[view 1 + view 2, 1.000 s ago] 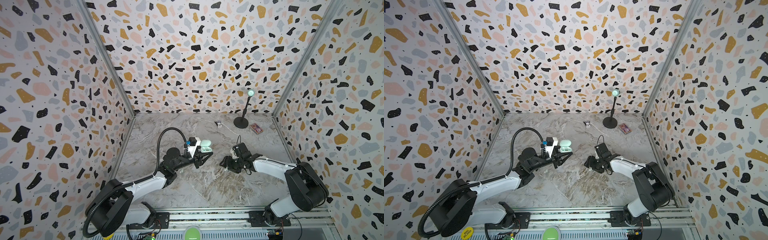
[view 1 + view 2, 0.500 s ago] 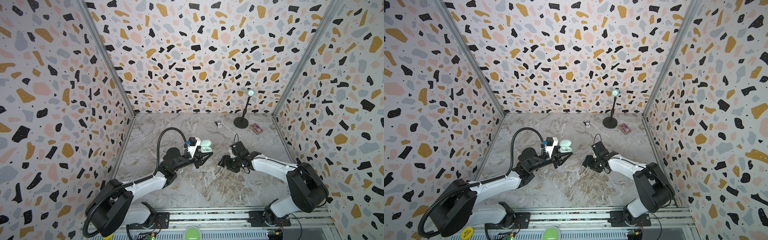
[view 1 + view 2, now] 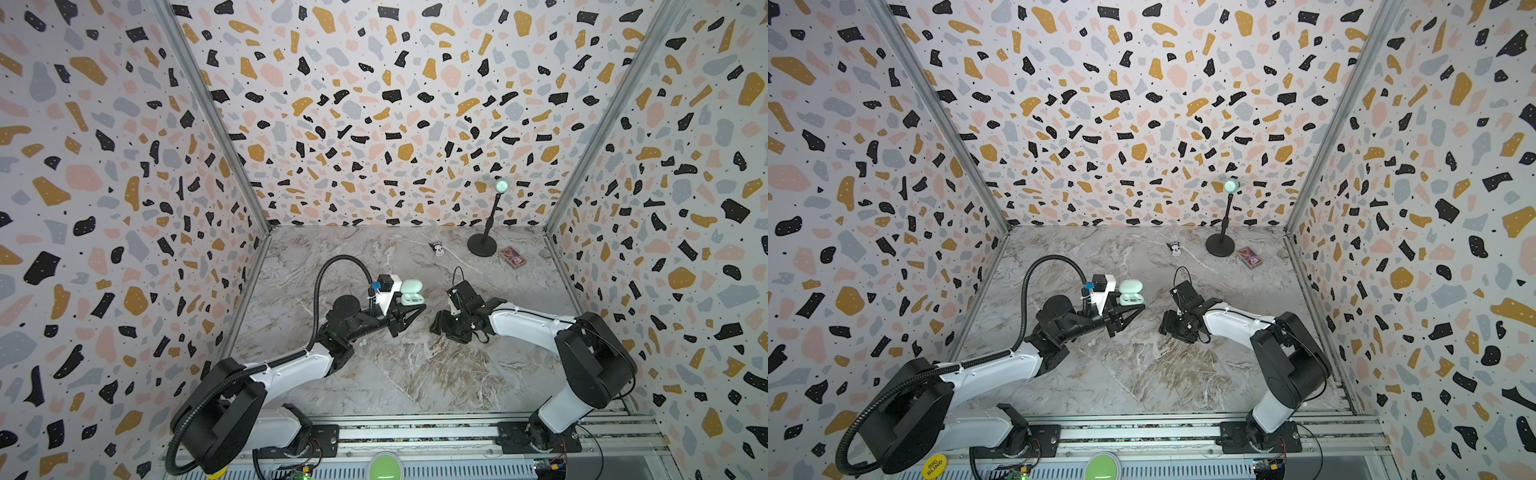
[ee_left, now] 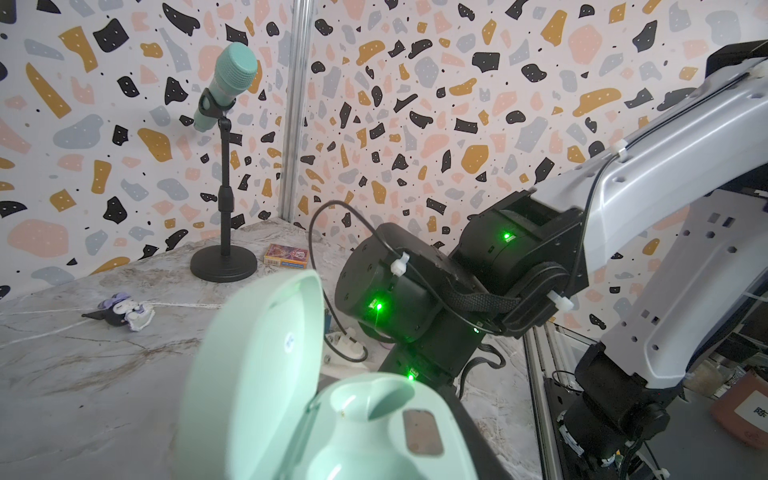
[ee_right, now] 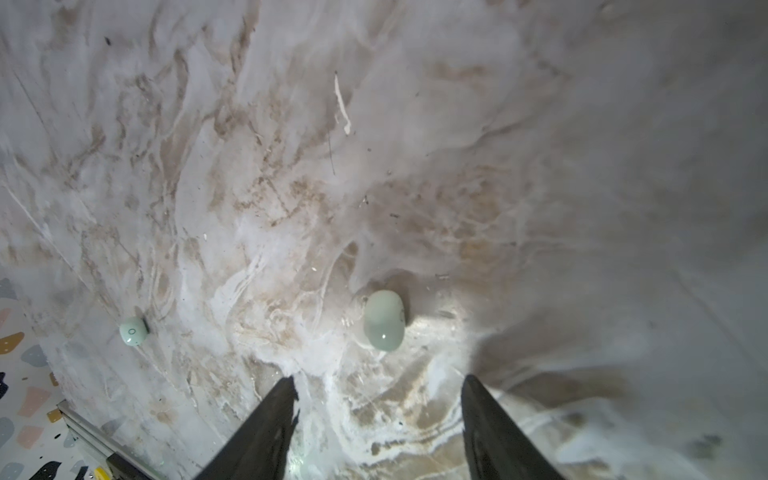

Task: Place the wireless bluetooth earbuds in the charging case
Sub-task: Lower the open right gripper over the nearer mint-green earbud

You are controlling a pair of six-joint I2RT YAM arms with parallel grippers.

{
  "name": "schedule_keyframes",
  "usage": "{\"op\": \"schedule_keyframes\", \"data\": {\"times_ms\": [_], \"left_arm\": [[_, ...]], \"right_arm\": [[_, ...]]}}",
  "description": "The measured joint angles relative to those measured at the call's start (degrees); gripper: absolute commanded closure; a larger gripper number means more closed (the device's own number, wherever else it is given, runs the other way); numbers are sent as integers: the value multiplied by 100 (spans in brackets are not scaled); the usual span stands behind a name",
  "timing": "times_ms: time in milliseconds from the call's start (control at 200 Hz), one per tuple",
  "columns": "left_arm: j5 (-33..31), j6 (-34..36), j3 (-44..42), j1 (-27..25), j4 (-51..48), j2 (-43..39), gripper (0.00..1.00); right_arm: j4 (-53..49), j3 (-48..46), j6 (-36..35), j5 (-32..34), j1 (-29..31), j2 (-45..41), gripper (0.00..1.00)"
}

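Lying just beyond the spread-apart right hand [image 5: 379, 379] is a mint earbud [image 5: 384, 320].

Left claw [image 3: 409, 313] clamps the open mint charging case [image 3: 410, 297], lid raised, above the marble surface [image 3: 415, 374]. Right claw [image 3: 443, 328] points down close to the surface, apart from the case. One pale earbud [image 3: 363, 342] lies beside the left arm. Microphone stand [image 3: 482, 245], card box [image 3: 513, 257] and small figurine [image 3: 437, 248] stand at the rear.

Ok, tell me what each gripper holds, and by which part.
Left gripper clamps the open mint charging case by its base. Right gripper holds nothing, open over a mint earbud on the table.
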Motion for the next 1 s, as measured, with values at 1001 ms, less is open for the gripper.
{"op": "schedule_keyframes", "data": {"times_ms": [1001], "left_arm": [[-105,-90,0,96,-2,0,97]], "right_arm": [[490,461,4,-404,52,348,36]]}}
